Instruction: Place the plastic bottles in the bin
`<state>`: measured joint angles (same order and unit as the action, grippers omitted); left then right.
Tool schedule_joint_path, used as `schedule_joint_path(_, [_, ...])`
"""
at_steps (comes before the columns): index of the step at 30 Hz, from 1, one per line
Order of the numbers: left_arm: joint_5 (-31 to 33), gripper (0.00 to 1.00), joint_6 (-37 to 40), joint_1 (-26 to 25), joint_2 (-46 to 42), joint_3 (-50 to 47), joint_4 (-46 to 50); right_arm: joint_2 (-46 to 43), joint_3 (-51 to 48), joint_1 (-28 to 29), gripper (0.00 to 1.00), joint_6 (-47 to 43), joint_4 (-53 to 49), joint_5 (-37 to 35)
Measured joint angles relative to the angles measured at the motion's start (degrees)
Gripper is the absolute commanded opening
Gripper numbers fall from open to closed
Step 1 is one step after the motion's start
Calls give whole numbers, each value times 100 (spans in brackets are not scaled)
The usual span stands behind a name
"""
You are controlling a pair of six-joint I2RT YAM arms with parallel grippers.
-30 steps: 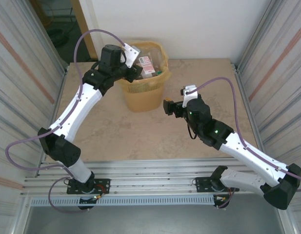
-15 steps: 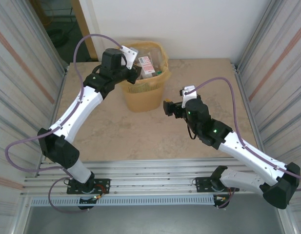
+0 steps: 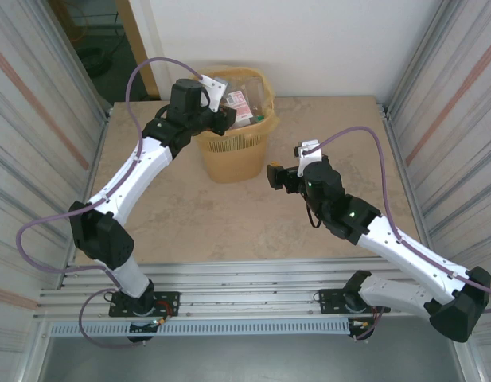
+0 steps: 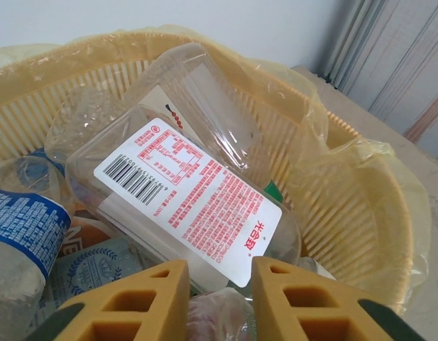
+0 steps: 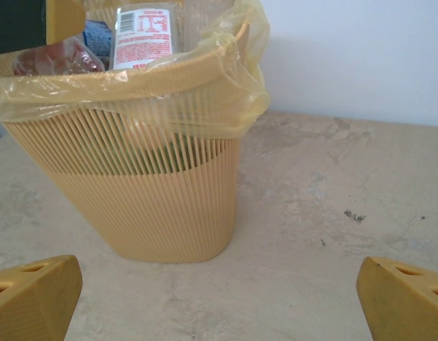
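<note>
The orange-yellow bin [image 3: 233, 151] with its yellow bag liner stands at the back of the table, piled full of plastic bottles and containers. On top lies a clear plastic container with a red-printed white label [image 4: 190, 192], beside a blue-labelled bottle [image 4: 23, 220]. My left gripper [image 4: 220, 298] hangs over the bin's left rim [image 3: 221, 102], its fingers narrowed on a crumpled clear plastic bottle [image 4: 215, 312]. That bottle [image 5: 48, 57] looks faintly red in the right wrist view. My right gripper [image 5: 219, 284] stands wide open and empty, high over the table, right of the bin [image 5: 155, 206].
The beige tabletop [image 3: 253, 223] is bare in front of the bin. Corrugated metal walls [image 3: 38, 159] close in both sides, and a white wall runs behind the bin. The liner bulges over the rim [image 4: 360, 177].
My left arm has shifted only slightly, keeping its gripper at the bin's left edge. The right arm has stayed still.
</note>
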<state>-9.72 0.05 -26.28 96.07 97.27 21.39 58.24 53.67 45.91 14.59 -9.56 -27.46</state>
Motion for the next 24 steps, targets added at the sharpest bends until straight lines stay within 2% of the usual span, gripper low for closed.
schedule_joint_path(12, [-186,62,-50,9,-328,2,103,-234,0,-85,98,0,-129,-245])
schedule_joint_path(16, [-140,76,-28,9,-874,-136,0,-400,0,-122,98,0,-146,-398])
schedule_joint_path(21, [129,97,-11,9,-1829,-728,-317,-533,0,-151,98,0,-256,-581])
schedule_joint_path(24, [413,99,0,9,-2347,-1228,-496,-619,-4,-170,98,0,-306,-704])
